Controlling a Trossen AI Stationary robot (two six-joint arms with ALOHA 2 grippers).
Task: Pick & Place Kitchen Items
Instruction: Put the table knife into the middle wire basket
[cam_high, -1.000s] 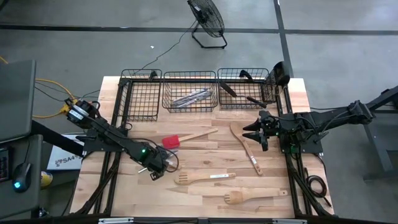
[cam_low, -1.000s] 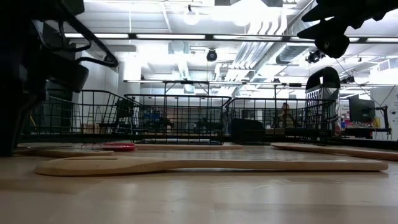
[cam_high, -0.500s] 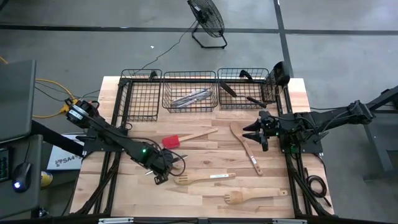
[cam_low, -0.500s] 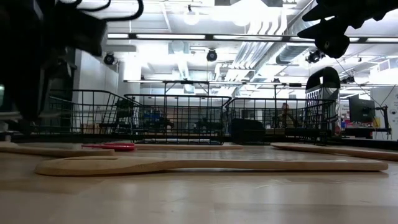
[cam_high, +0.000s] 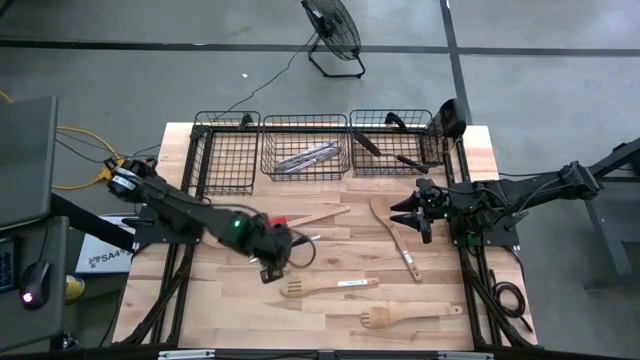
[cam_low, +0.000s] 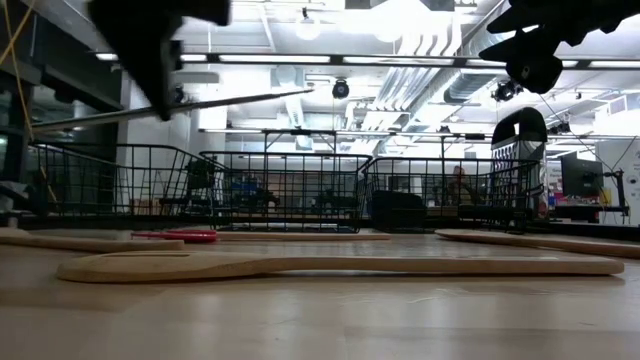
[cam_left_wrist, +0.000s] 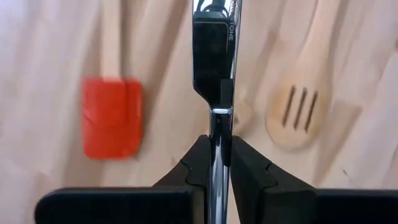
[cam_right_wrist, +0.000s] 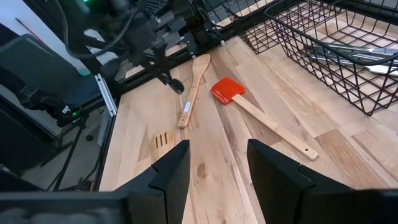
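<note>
Since a moment ago the left gripper has risen off the tabletop and swung toward the red spatula, clamped on a slim metal utensil with a black grip section, which juts ahead of it. Its far end is cut off in the wrist view. The right gripper hangs with fingers apart above a wooden spoon.

- Bright, even light from long ceiling lamps in the low view.
- Soft shadows on the table.
- Blurry red spatula in the left wrist view.
</note>
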